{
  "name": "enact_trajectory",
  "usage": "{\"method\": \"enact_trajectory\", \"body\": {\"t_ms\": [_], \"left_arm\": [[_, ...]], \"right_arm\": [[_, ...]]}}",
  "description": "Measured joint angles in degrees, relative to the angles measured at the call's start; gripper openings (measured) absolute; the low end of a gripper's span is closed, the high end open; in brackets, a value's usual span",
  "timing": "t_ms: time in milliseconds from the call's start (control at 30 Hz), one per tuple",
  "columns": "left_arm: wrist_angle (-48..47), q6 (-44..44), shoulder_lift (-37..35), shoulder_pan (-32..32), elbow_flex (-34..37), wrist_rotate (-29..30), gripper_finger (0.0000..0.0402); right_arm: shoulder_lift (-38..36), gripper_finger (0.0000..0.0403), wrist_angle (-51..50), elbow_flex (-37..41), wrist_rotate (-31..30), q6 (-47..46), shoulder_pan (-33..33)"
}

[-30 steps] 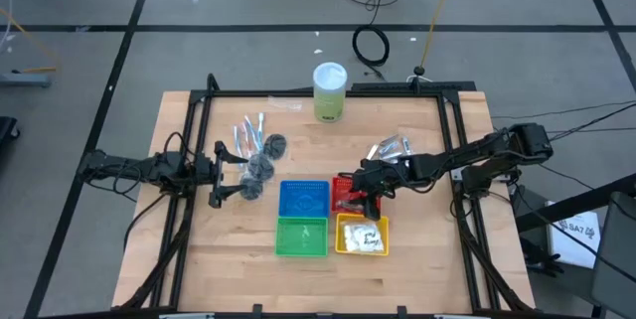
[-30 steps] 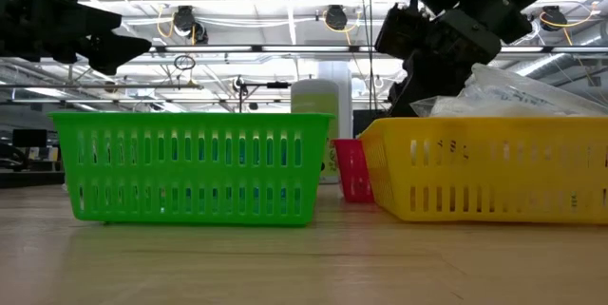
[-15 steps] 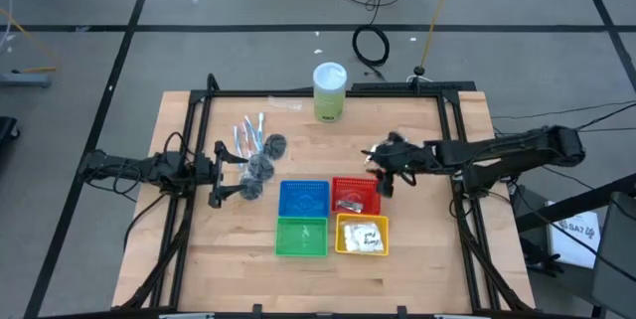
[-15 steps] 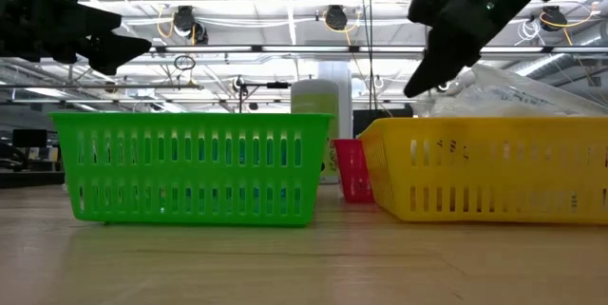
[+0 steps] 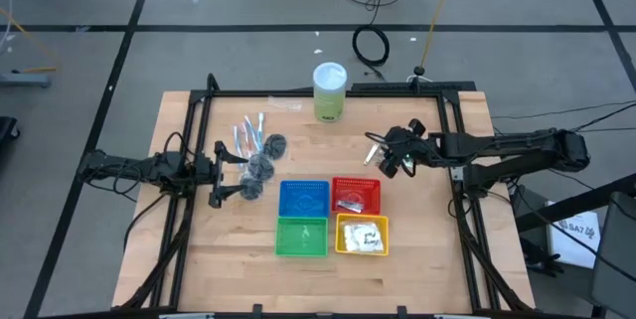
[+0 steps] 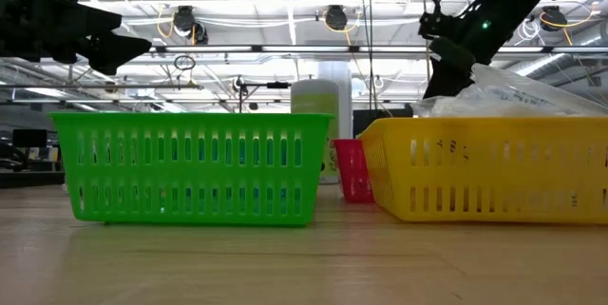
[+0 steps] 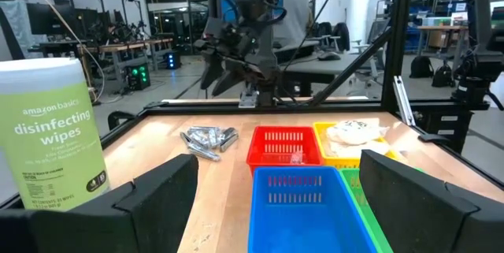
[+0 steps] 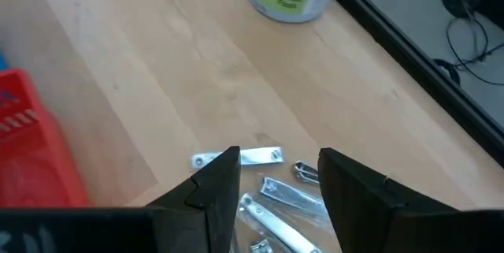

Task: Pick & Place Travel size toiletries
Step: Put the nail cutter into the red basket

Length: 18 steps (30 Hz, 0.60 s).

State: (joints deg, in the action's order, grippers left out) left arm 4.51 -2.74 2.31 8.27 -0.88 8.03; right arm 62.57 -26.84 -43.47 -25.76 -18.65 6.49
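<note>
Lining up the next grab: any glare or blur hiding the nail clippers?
High view: evenly lit, but the right tool covers most of the nail clippers. Right wrist view: nail clippers shiny yet readable, and its own fingers are close and soft. Low view: bright ceiling lights behind, arms in silhouette, yellow basket blocks the nail clippers.

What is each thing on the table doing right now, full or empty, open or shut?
Left gripper: open, empty, beside the grey puffs.
Right gripper: open, empty, over the silver nail clippers.
Red basket: holds a silver nail clipper.
Yellow basket: holds white sachets.
Blue basket: looks empty.
Green basket: looks empty.
Wipes canister: upright, lid on.
</note>
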Motion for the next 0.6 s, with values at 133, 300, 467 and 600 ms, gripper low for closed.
{"method": "enact_trajectory", "body": {"t_ms": [133, 300, 467, 600], "left_arm": [[0.0, 0.0, -0.01, 0.01, 0.01, 0.0, 0.0347], [0.0, 0.0, 0.0, 0.02, 0.0, 0.0, 0.0347], [0.0, 0.0, -0.01, 0.0, 0.02, 0.0, 0.0347], [0.0, 0.0, -0.02, 0.02, 0.0, 0.0, 0.0347]], "right_arm": [[0.0, 0.0163, 0.01, 1.06, 0.11, -0.89, 2.34], [0.0, 0.0172, -3.18, 3.09, 0.42, -5.74, 7.69], [0.0, 0.0198, -3.03, 7.63, 3.65, -8.15, 13.7], [0.02, 0.0216, 2.93, 13.55, 6.82, -8.41, 17.82]]}}
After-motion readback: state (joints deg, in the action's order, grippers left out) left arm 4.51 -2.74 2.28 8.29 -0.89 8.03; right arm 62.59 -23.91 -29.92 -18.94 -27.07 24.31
